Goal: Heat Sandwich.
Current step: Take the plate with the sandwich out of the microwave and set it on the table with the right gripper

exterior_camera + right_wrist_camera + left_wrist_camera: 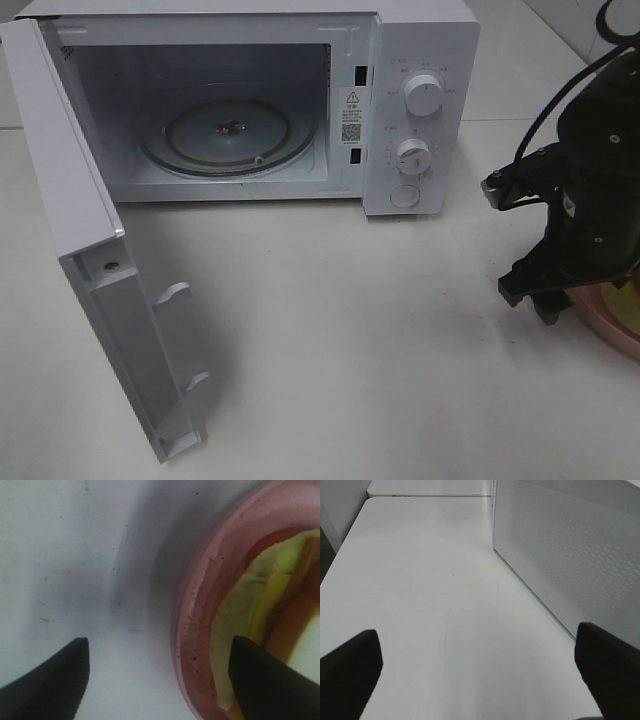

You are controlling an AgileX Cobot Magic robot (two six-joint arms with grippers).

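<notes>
The white microwave [420, 100] stands at the back with its door [90, 290] swung wide open and a glass turntable [228, 135] inside. The sandwich [265, 615], pale bread with yellow-green filling and orange crust, lies on a round pink plate [200, 615] at the right table edge [615, 315]. My right gripper [160, 675] is open and straddles the plate's rim, one finger outside on the table, the other over the sandwich. In the high view it [545, 295] hangs low at the plate. My left gripper [480, 675] is open and empty beside the microwave door's outer face [570, 560].
The white table [350, 330] stretches in front of the microwave. The open door juts toward the front left. The microwave's two knobs [422, 95] and its button face front on the right. A second table abuts at the far end in the left wrist view [430, 487].
</notes>
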